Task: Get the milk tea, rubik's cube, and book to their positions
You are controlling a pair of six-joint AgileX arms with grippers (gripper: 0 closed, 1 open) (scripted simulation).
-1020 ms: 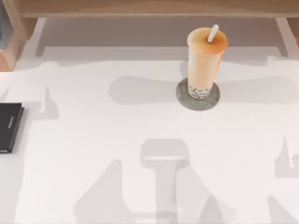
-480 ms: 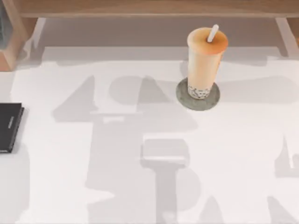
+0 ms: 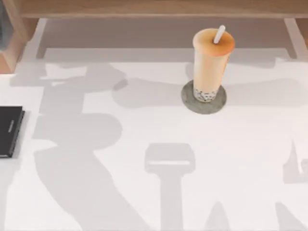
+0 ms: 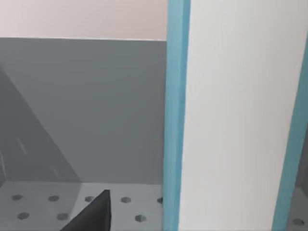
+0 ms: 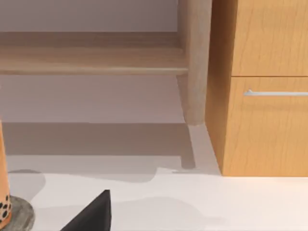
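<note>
Shifted toward worktop's far left corner since earlier: left arm's shadow. Book [image 4: 231, 115] upright, long axis vertical, close before left hand; grip cannot tell. Milk tea [image 3: 211, 60] on coaster [image 3: 190, 103], far edge, right of centre

A white table [image 3: 144, 144] carries broad grey shadows. A light wooden shelf [image 3: 154, 8] runs along its far edge. A wooden cabinet [image 5: 262, 86] with a metal drawer handle [image 5: 275, 93] stands beside it.

Top cam looks down at a slant on the white table [image 3: 144, 134]. Left wrist cam sits very close to the book [image 4: 231, 115]. Right wrist cam looks low across the table, sharing the milk tea [image 3: 211, 62] with top.
</note>
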